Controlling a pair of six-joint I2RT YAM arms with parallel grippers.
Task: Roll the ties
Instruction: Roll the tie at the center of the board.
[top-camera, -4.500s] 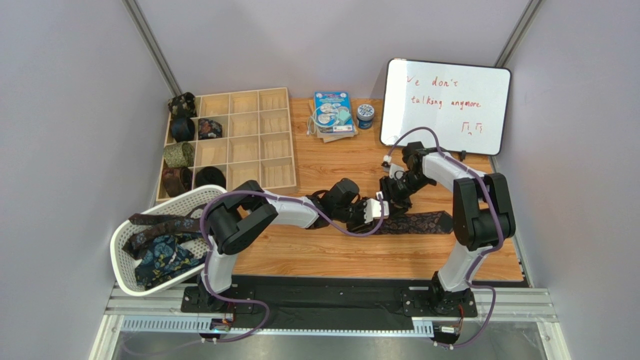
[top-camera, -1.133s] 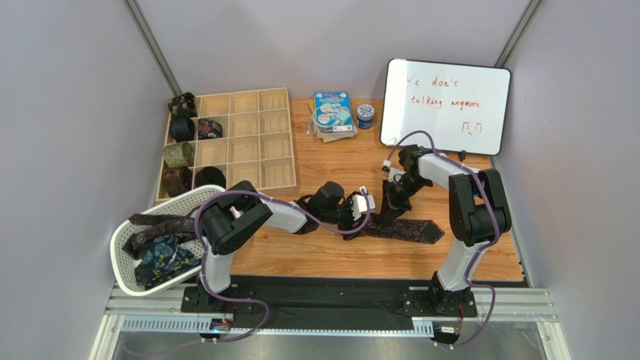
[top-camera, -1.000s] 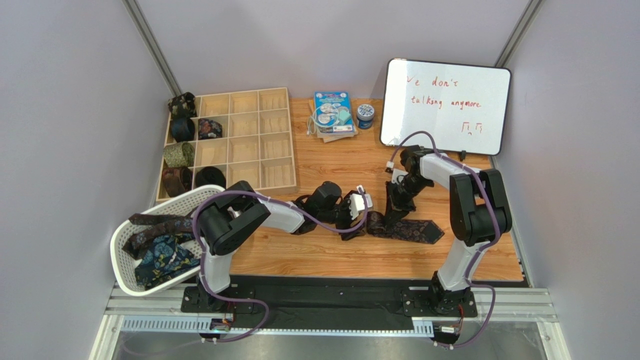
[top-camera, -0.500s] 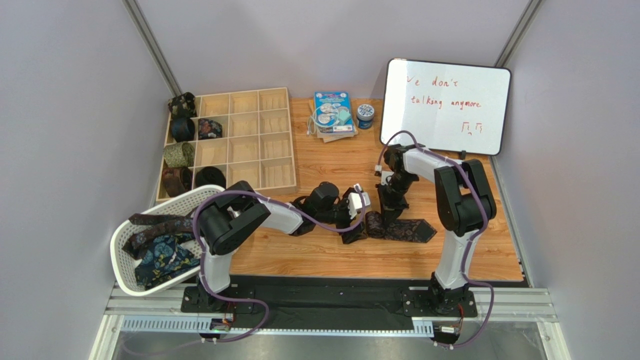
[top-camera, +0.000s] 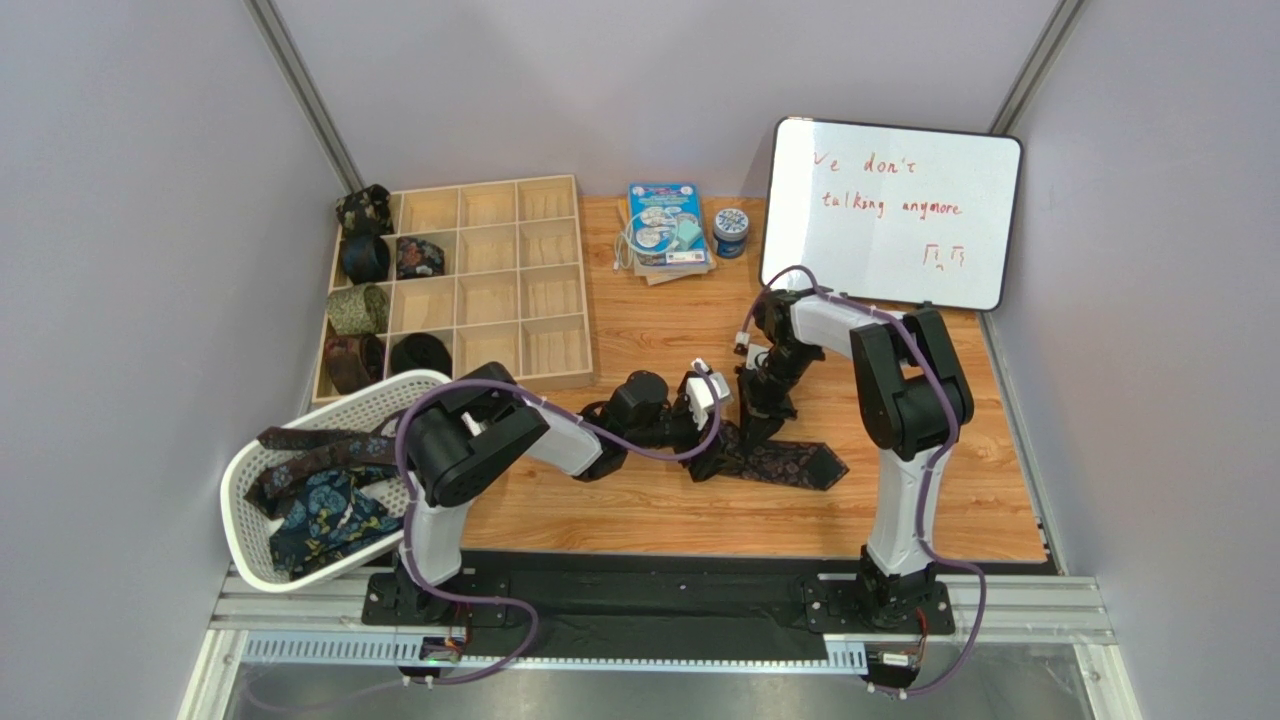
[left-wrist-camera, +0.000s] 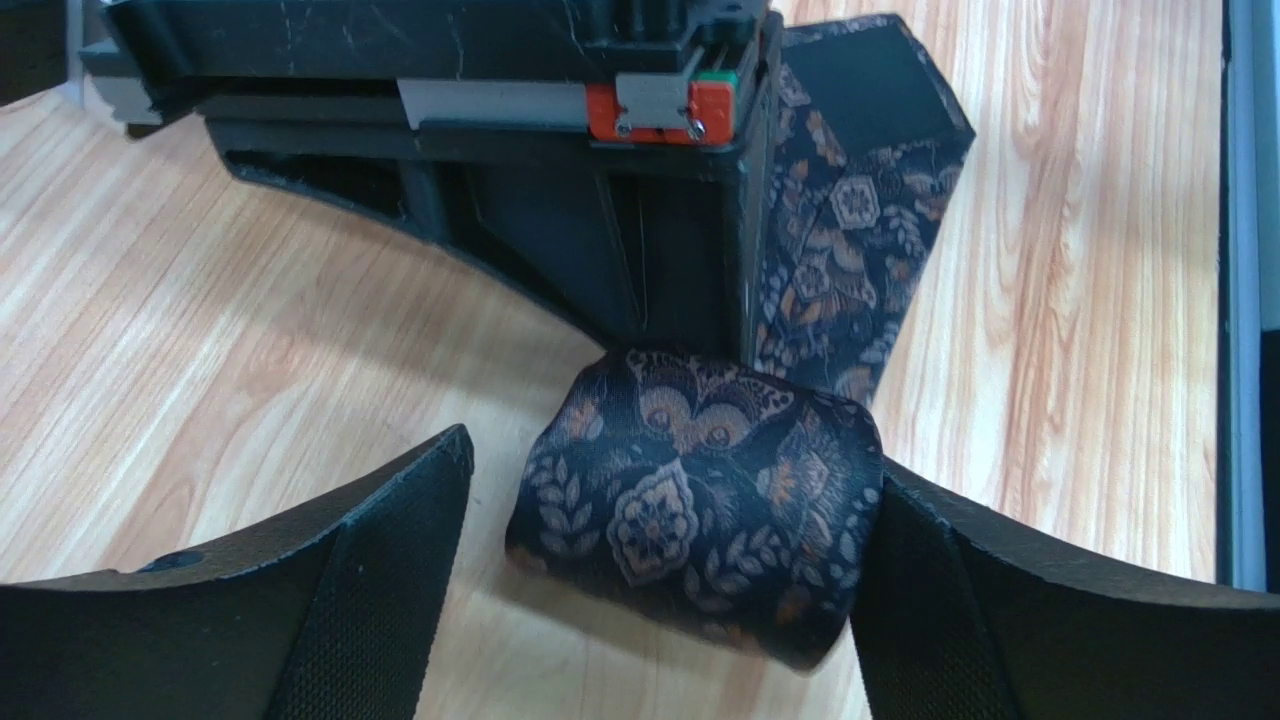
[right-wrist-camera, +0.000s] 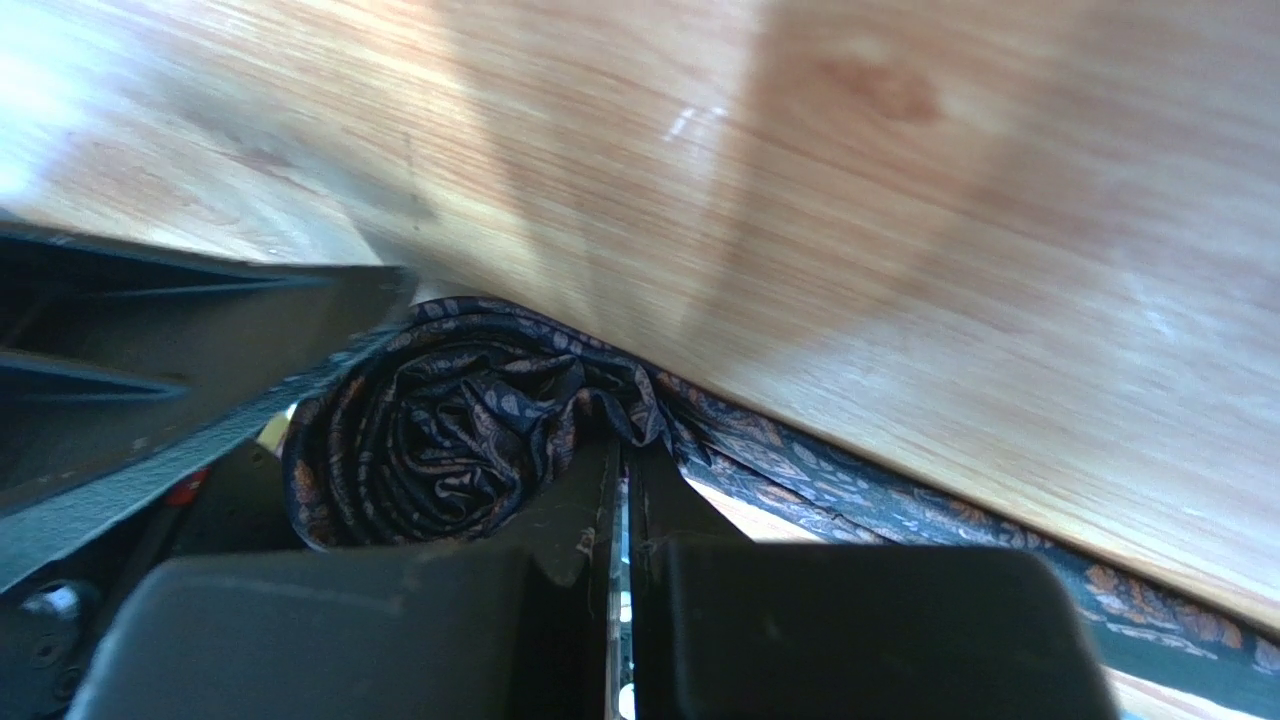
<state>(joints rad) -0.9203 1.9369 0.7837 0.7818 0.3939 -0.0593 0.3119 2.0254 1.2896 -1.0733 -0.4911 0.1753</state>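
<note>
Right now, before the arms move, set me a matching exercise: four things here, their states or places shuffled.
1. left tool
2. right tool
3. white mesh plastic basket
4. white rectangular whiteboard

A. holds loose ties
B. shut, tips against the dark paisley fabric tie roll
C. open, straddling the roll
D. far right, red writing

Pairs: 1-C, 2-B, 3-A, 4-D

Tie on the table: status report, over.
Left gripper open, straddling the half-rolled tie. Right gripper shut, tips at the roll. Tail flat on table. Nothing in the way.
</note>
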